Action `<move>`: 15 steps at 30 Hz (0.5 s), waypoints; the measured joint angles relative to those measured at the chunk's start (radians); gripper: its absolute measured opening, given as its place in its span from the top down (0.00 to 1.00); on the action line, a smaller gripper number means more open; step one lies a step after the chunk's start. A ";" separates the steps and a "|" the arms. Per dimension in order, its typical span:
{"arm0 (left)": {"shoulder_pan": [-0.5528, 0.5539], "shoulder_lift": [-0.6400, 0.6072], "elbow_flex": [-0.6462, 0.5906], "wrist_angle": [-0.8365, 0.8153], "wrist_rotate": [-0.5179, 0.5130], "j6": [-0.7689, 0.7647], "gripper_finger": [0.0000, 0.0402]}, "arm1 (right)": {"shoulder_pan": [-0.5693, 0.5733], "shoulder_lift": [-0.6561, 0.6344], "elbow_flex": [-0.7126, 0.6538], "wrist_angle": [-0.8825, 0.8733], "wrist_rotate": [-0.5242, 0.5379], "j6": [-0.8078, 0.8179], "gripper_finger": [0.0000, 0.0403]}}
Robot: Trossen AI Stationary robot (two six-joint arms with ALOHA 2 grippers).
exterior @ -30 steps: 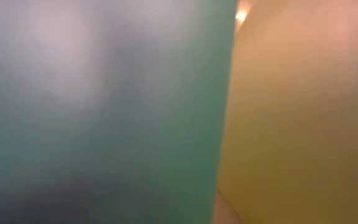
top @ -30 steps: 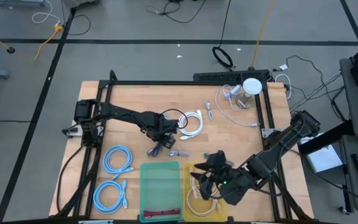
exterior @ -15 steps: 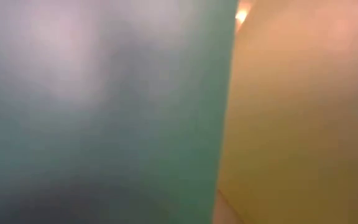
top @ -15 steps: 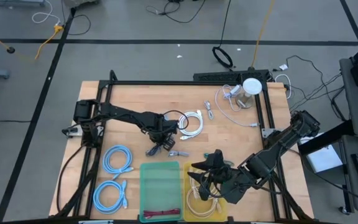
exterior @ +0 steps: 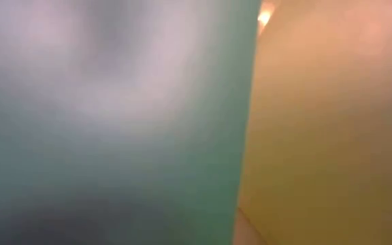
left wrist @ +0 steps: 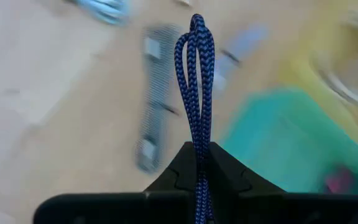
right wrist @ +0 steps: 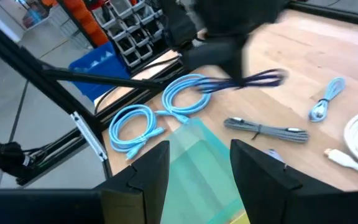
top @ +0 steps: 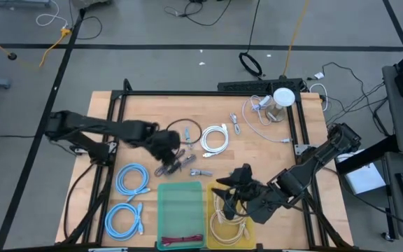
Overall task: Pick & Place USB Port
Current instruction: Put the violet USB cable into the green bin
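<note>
A dark blue braided USB cable [left wrist: 194, 74], folded into a bundle, is held off the table by my left gripper [top: 168, 155], which is shut on it left of the table's middle. The right wrist view shows that gripper as a dark blur with the cable [right wrist: 261, 79] sticking out of it. My right gripper [right wrist: 197, 174] hovers open over the yellow bin [top: 219, 192], with nothing between its fingers. The green bin [top: 180, 203] stands beside the yellow one at the near edge. In the low view the bins' walls fill the picture. My left gripper pinches the folded blue cable bundle [left wrist: 199, 146] between its two fingers, several strands together. The fingers slant down from above and lie along the cable. Its looped end [left wrist: 195, 28] sticks out past the fingertips. The cable looks lifted clear of the table.
A grey braided cable [right wrist: 266, 132] and a small light blue one [right wrist: 328, 99] lie under the left gripper. Two light blue coils [top: 131, 178] [top: 124, 218] lie near left, with a white coil [top: 215, 138] mid-table. A red cable [top: 180, 240] lies in the green bin.
My left gripper has risen and drawn back toward the table's left edge, carrying the blue cable up off the table, mostly in the last half second. The grey cable has stayed where it lay. My right gripper has kept still.
</note>
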 joint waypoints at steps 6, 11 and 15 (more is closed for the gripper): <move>-0.236 -0.053 0.001 0.192 0.037 -0.049 0.97 | -0.050 -0.041 0.001 -0.075 0.004 -0.001 0.59; -0.415 0.041 0.003 0.452 0.015 -0.077 0.97 | -0.091 -0.076 0.001 -0.109 0.005 -0.030 0.59; -0.460 0.150 0.001 0.502 -0.006 -0.093 0.97 | -0.108 -0.088 0.001 -0.111 0.001 -0.061 0.59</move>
